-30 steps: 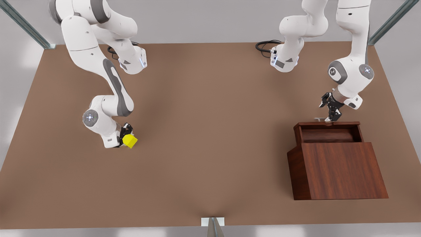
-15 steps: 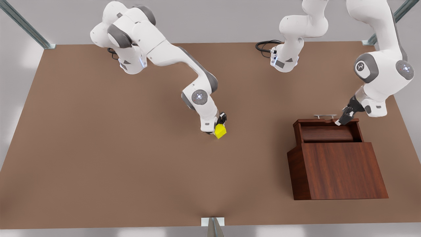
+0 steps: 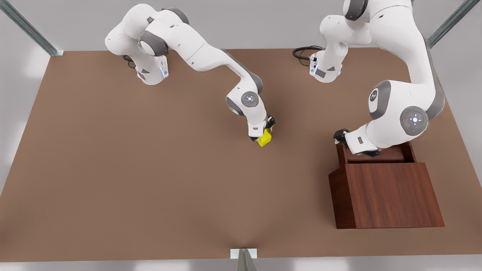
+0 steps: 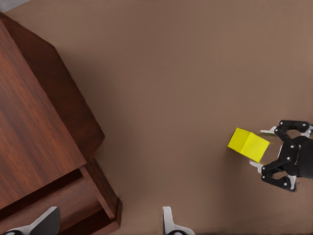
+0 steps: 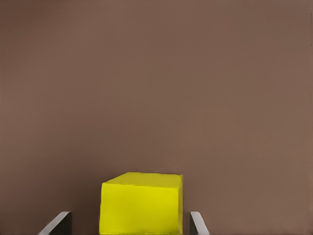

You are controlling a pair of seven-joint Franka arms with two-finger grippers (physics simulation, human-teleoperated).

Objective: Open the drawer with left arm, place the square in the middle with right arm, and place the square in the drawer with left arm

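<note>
Take the cabinet (image 3: 388,192) as your landmark. Working from the front view's left toward it, you first meet the right gripper (image 3: 266,132), well out on the bare table (image 3: 113,169) to the cabinet's left, roughly mid-table. In the right wrist view its fingers (image 5: 59,223) stand a little off either side of the cube (image 5: 142,203), with slim gaps showing, so it looks spread rather than clamped. In the front view the cube (image 3: 264,138) sits right at that gripper; it seems to rest on the table, though you can't be sure it has fully touched down.

Next comes the left gripper (image 3: 340,136), over the cabinet's far left corner, above the drawer (image 3: 391,154). The left wrist view shows its fingertips (image 4: 168,223) set well apart, holding nothing, and looks across the table at the cube beside the right gripper.

By my reading, you have step one done: the drawer stands pulled out from the cabinet's far side, its inside bare. Step two is finished or nearly so. Still to do: the right arm backs away, then the left arm fetches the cube and drops it in the drawer.

Count: one cube, one cabinet with one drawer, two arms, two grippers.
</note>
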